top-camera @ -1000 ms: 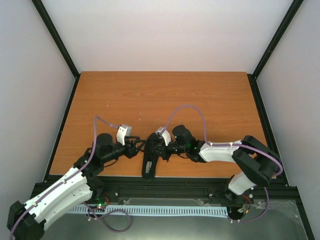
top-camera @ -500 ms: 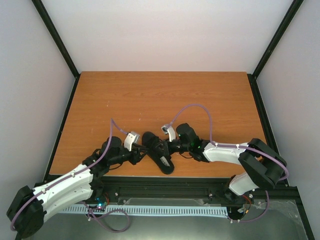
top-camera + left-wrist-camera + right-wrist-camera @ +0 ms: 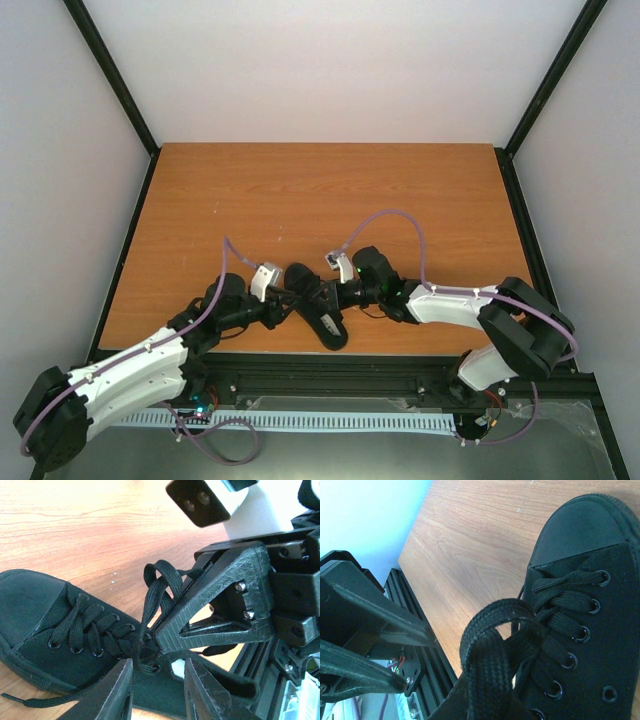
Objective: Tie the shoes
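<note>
The small black canvas low-top sneaker [image 3: 45,615] lies on the orange-brown wooden table [image 3: 330,190], close to its near edge and between the two arms. The right gripper [image 3: 157,639] is closed, pinching the base of a flat black woven lace loop [image 3: 487,640] above the top eyelets. The left gripper [image 3: 157,690] has its fingers partway apart beside the lace loop; whether they clamp anything cannot be told. The sneaker looks light and likely to slide on the smooth wood when a lace is tugged. The lace is limp and thin, so it is best pinched close to the crossing.
</note>
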Controlling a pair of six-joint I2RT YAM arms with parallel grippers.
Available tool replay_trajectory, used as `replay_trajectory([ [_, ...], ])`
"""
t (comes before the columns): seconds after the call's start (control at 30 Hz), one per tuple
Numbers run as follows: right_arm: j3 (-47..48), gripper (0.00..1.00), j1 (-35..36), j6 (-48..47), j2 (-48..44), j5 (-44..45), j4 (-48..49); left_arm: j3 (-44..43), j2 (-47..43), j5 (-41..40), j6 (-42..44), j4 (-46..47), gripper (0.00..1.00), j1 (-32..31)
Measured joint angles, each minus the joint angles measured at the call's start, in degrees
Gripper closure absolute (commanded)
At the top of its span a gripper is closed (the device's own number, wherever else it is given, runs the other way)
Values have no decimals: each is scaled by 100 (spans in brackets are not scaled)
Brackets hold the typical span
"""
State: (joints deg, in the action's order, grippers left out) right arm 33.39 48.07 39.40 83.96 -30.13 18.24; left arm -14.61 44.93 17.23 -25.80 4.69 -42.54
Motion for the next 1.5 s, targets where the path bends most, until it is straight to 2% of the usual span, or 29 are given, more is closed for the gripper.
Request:
replay_trajectory([
  [0.23, 26, 97, 138, 216, -35, -55, -81, 216, -673, -9, -236, -15, 67, -2],
  [0.37, 153, 97, 286, 332, 107, -70, -46, 216, -767, 59, -269, -26, 69, -2],
  [0.87, 17, 97, 238, 750, 160, 136, 238, 221, -264, 339, -181, -44, 72, -2],
  [1.27, -109, 97, 85, 1305, 389, -197, 861, 157, 533, 354, 166, -35, 77, -17],
  [1.5, -197, 97, 9, 1414, 389, -249, 966, 61, 546, 350, 289, 44, 79, -50],
])
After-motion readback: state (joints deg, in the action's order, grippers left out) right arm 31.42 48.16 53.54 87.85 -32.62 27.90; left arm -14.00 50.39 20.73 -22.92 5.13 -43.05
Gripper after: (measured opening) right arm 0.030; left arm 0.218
